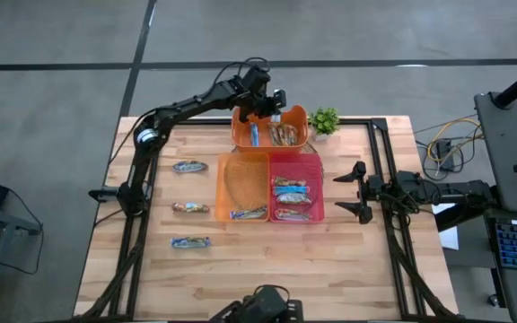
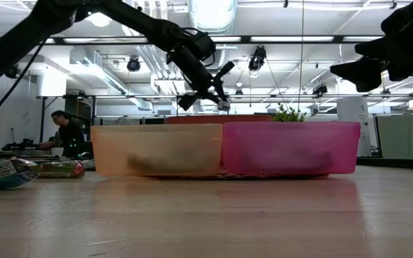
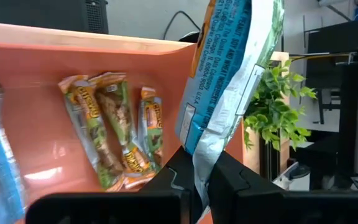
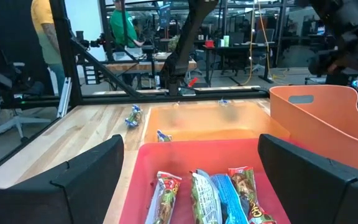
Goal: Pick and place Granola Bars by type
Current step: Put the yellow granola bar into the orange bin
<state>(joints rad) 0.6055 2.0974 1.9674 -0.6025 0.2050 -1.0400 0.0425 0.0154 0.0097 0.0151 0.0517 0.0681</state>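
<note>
Over far orange bin [image 1: 296, 115], left gripper [image 1: 266, 109] is clamped on a blue-silver bar [image 3: 229, 68]. Right gripper [image 1: 357, 190] waits wide apart, at right. Approx. three bars [image 1: 190, 207] remain on worktop [image 1: 348, 260] (left side); others already binned.

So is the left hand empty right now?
No, the left hand is shut on a blue-silver granola bar, held above the orange bin.
</note>
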